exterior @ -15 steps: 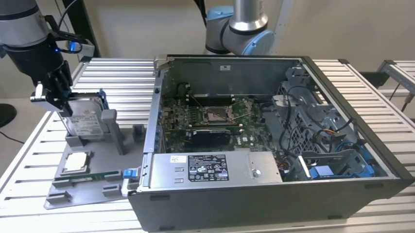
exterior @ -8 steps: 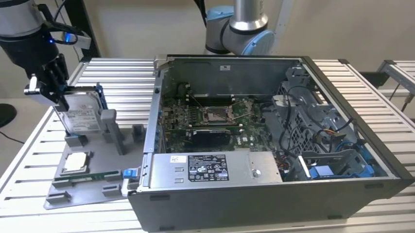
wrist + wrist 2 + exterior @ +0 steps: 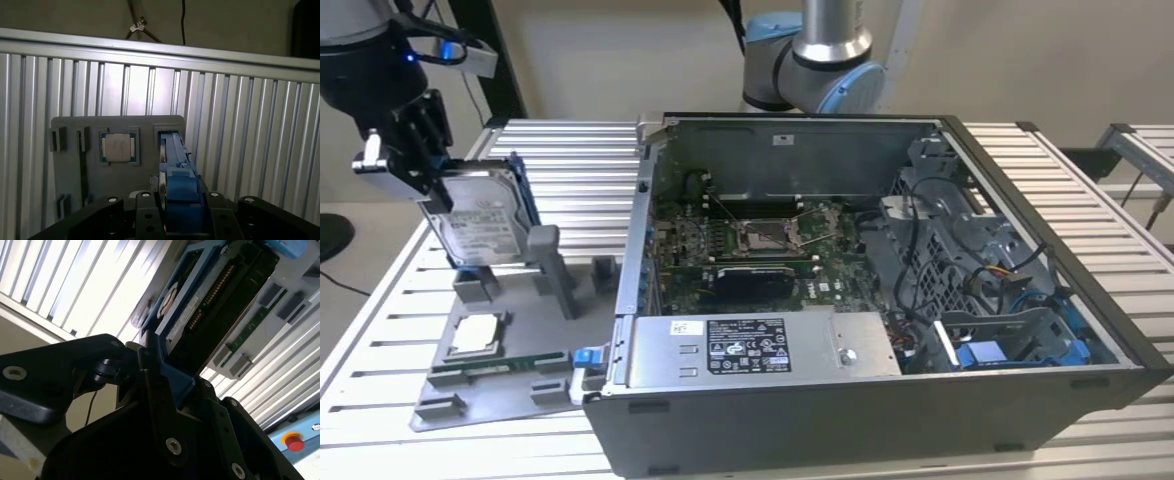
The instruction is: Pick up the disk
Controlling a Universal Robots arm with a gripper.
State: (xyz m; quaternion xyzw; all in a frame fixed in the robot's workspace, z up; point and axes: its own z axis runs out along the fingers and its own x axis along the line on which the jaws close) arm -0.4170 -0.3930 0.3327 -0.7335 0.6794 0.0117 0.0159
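Clenched on the upper edge of the disk [image 3: 487, 215], standing on end at the exterior view's left, with its long axis running down from the gripper [image 3: 434, 190] toward the grey holder [image 3: 507, 385] on the counter [image 3: 374, 330].

In the exterior view, the top edge cuts off the arm above my gripper [image 3: 430, 190]. Its fingers cover one edge of the disk [image 3: 487, 225], and the grey holder [image 3: 534, 330] hides the disk's bottom (the label's print is too small for me). In the second wrist view, the disk's far end runs off the picture.
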